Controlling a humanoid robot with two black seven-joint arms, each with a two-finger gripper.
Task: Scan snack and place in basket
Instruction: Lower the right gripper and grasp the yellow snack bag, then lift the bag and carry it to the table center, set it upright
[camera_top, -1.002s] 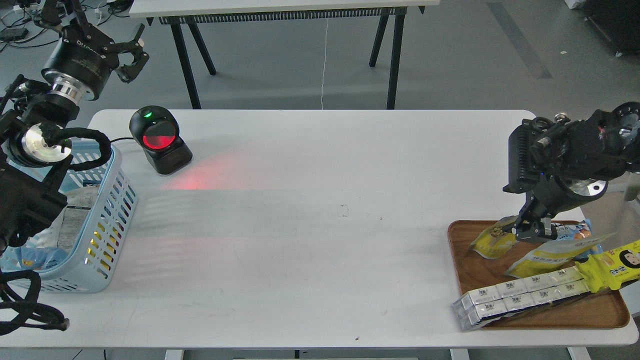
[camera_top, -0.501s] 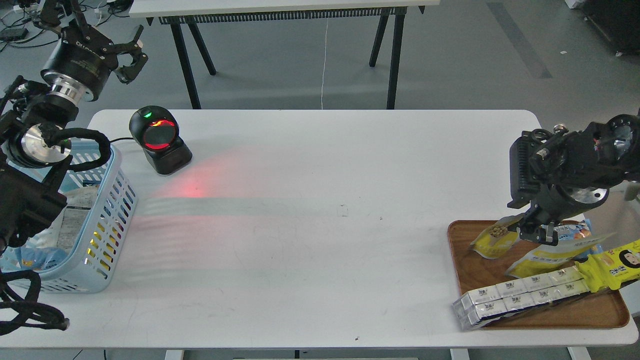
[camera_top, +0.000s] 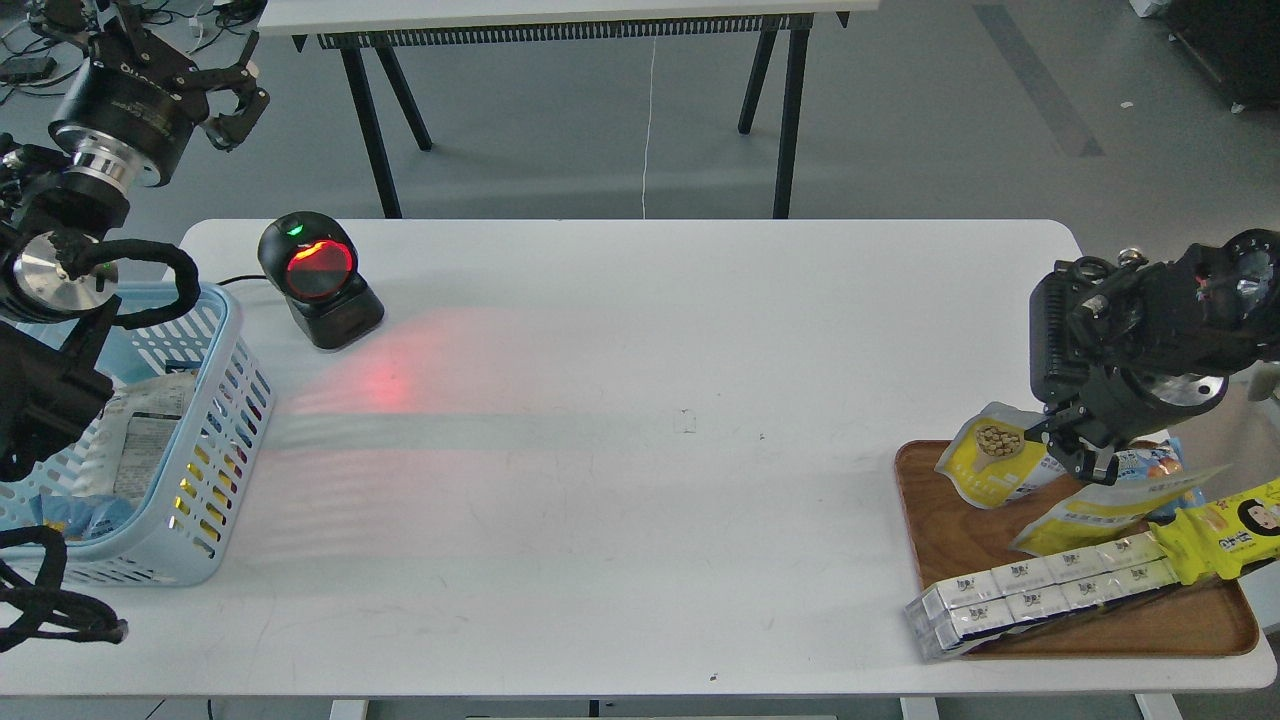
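Observation:
The snack (camera_top: 992, 456), a small yellow-and-white pouch with tan beans on its front, is tilted up over the far left corner of the brown tray (camera_top: 1100, 632). My right gripper (camera_top: 1078, 452) is shut on the pouch's right edge and holds it partly raised. The light blue basket (camera_top: 222, 392) stands at the table's left end with several packs inside. My left gripper (camera_top: 228, 98) is open and empty, high above the table's far left corner, behind the basket.
A black scanner (camera_top: 320, 280) with a red window stands at the far left and casts red light on the table. The tray also holds a long white multi-box pack (camera_top: 1040, 592), a blue snack bag (camera_top: 1150, 465), a second yellow pouch (camera_top: 1105, 515) and a yellow pack (camera_top: 1235, 525).
My right gripper has lifted the snack's end up off the tray and moved slightly right. My left arm has barely moved.

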